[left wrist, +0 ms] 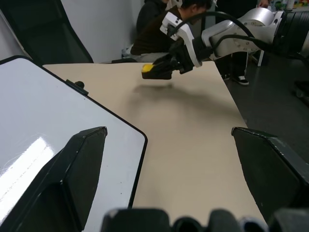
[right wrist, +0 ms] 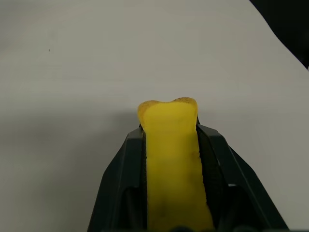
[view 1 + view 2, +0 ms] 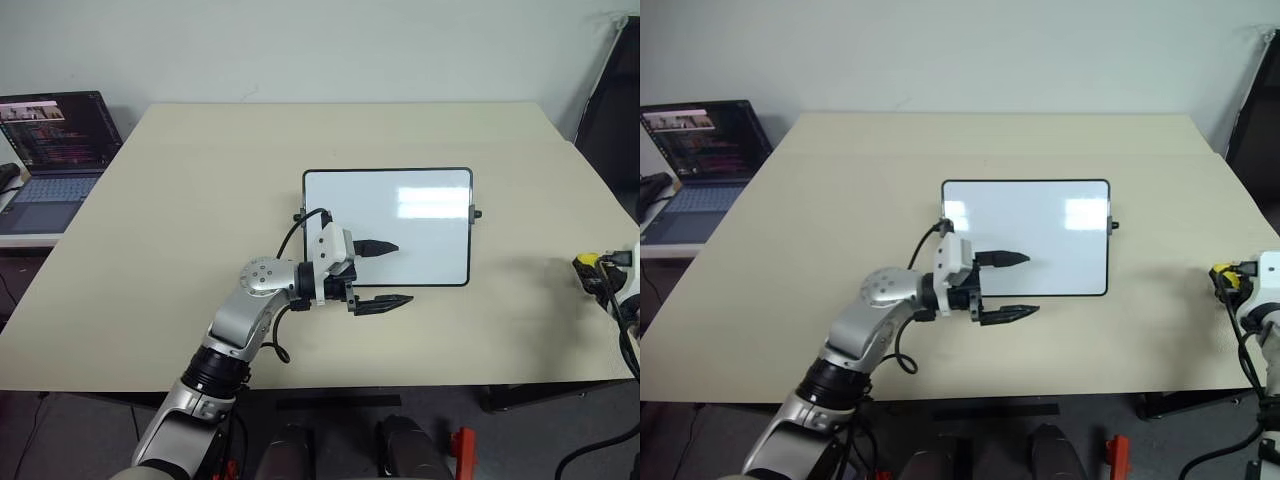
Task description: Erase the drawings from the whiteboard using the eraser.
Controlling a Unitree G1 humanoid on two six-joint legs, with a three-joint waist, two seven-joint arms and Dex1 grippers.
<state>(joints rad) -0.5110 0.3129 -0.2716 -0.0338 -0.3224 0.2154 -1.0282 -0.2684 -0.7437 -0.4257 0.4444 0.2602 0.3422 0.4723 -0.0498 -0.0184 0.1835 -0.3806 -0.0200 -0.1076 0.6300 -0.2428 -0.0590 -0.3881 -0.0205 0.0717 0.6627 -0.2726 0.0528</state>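
The whiteboard [image 3: 425,235] stands on the tan table, right of centre, and its visible face is plain glossy white. The drawings are out of view. My left gripper [image 3: 403,272] is open and points right over the board's near-left corner, one finger over the white face and the other past its near edge. In its wrist view the fingers [image 1: 82,159] stand wide apart with nothing between them. My right gripper [image 3: 598,266] hovers above the table's right edge, well apart from the board. It is shut on the yellow eraser [image 2: 171,154], also seen in the left wrist view as the eraser [image 1: 153,70].
An open laptop [image 3: 55,150] sits on a side surface at far left. A black chair [image 3: 615,100] stands beyond the table's far right corner. People [image 1: 159,24] are past the table's right side. Bare tabletop [image 3: 220,180] surrounds the board.
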